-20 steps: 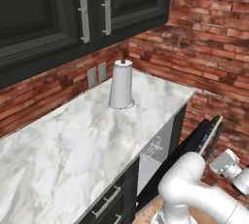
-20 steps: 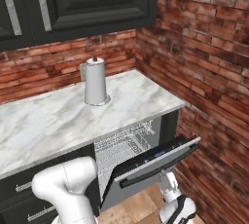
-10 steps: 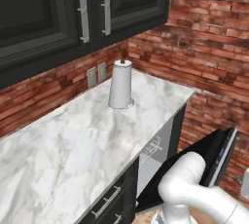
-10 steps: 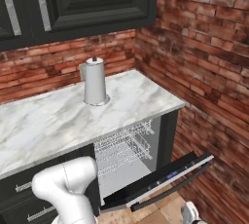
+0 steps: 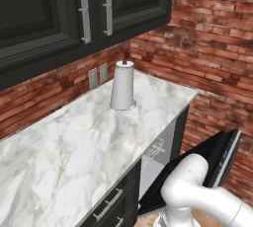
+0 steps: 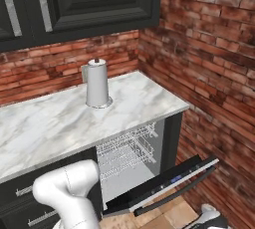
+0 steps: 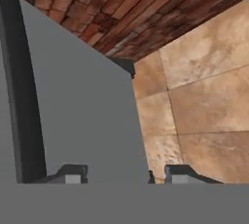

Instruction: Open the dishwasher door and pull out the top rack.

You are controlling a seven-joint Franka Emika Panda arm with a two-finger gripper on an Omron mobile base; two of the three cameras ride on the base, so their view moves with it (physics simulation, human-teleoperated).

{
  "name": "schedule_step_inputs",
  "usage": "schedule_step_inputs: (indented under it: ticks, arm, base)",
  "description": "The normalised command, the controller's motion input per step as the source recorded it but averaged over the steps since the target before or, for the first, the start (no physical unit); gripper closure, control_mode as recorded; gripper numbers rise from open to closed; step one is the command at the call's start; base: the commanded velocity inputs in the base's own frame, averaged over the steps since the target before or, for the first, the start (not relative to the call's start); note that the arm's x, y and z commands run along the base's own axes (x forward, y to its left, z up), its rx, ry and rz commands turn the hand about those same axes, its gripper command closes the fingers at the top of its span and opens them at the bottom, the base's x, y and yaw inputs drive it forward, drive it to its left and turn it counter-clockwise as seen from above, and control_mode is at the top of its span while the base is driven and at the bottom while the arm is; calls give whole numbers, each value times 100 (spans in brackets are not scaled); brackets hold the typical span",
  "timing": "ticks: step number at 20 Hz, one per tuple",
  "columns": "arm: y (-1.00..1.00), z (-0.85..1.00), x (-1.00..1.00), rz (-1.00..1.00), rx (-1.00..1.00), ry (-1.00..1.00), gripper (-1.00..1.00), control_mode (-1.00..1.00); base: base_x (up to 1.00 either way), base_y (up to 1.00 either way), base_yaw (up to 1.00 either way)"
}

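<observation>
**Hand view: door nearly down, rack still inside**

Hand view has my gripper (image 7: 119, 175) low beside the dishwasher door (image 7: 82, 101), looking at its plain grey outer face with floor tiles (image 7: 204, 96) and brick wall (image 7: 87, 4) beyond. My two fingertips (image 7: 73, 173) stand apart, spread wide open. The door's edge sits in the gap between them, but I can't tell if the pads touch it. No firm hold as far as I can see.

Right base view: door (image 6: 164, 185) is swung well down, tilted, not quite flat, hinged at the bottom below the marble counter (image 6: 60, 118). Bluish marks sit along its free edge. The top rack (image 6: 124, 148) is still fully inside the cavity, wire grid visible through the opening. Paper towel holder (image 6: 97, 83) on the counter is well clear of the work.

Handling, my read:
- Door: stiff, heavy-ish panel, smooth faces, so it's slippery on the flat. Push or pull at the free top edge, far from the hinge.
- Rack: light, thin wire, stiff enough, should roll straight out. Pinch the front rim wire near the middle so it doesn't skew. Narrow wire, so close well down on it.

Door step looks almost done; rack pull not started.
</observation>
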Motion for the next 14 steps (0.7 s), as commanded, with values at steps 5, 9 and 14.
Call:
schedule_step_inputs:
  ticks: [5,9,14]
  arm:
    - [40,100,0,0,-27,40,-100,-100]
    - [90,100,17,0,-35,37,-100,-100]
    - [75,100,1,0,-22,22,-100,-100]
  base:
    - [0,0,0]
    - [0,0,0]
    - [0,0,0]
